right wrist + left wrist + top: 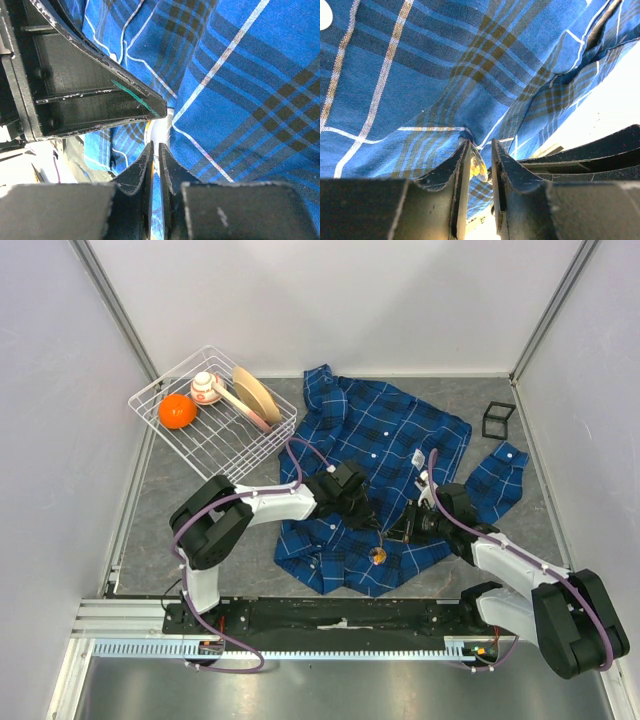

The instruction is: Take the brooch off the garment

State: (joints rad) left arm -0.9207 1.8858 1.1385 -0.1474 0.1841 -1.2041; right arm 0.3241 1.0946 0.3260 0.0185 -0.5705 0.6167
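Overhead, one blue plaid shirt [380, 440] lies spread flat with one amber brooch [378, 555] near its front hem, while only the wrist views show the left gripper [480, 143] part open near that brooch and the right gripper [155, 145] pinched shut on shirt cloth.

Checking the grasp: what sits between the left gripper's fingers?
Nothing; an amber brooch, against the blue shirt, sits beyond the fingers of the left gripper; the left wrist view shows it.
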